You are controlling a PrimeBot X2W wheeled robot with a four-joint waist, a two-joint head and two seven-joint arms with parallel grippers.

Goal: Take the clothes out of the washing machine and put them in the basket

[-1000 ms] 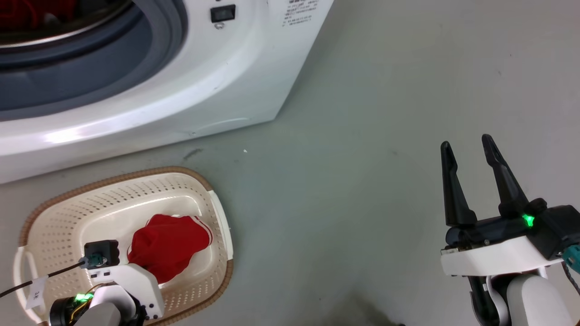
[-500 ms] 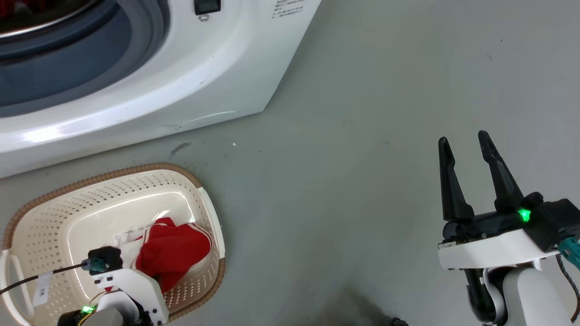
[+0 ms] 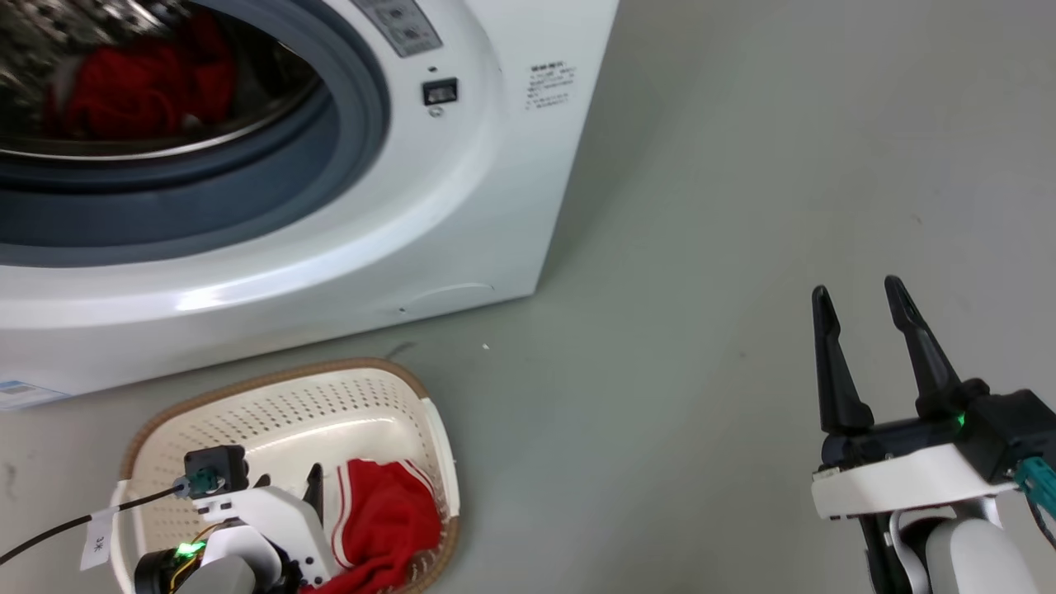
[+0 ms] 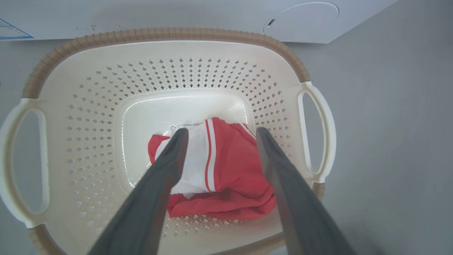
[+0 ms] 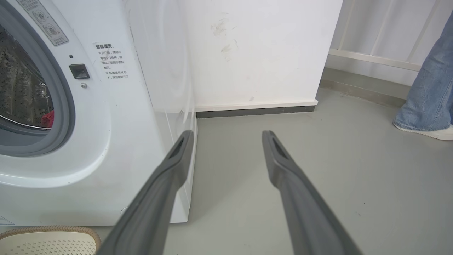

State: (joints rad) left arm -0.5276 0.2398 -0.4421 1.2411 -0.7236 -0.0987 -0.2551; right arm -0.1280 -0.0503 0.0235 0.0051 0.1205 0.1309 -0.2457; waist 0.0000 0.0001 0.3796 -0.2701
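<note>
Start at your far left. The washing machine [image 3: 462, 206] has its round hole open to you. A grey ring [image 3: 363, 132] runs round the hole. Deep in the steel drum [image 5: 21, 92] lie some red clothes [image 3: 140, 91] in a heap. They look blurry in the head view.

Below the machine, close to its front, the basket [image 4: 159, 34] sits on the floor [image 3: 701, 247]. One red piece [image 4: 233, 166] lies on the bottom of the basket. It has a white part and thin white stripes. In the head view it is bunched to the right side and runs up to that wall.

Your left hand [image 4: 222, 130] is over the basket, pointing down at the red piece. Its two fingers are spread wide and hold nothing. The cloth shows in the gap between them. You cannot tell if the tips touch the cloth.

Move right along the machine front. There is a small black square [image 3: 440, 91] and a sticker [image 3: 551, 84] with tiny print beside it.

Next comes bare grey floor.

Your right hand [image 3: 855, 285] hangs above that floor, well apart from the basket and the machine. Its fingers are spread too, and it is empty.

At the far right of the right wrist view stands a person's leg [image 5: 430, 81] in blue jeans with a white shoe [image 5: 435, 131], near a white wall [image 5: 265, 53].
</note>
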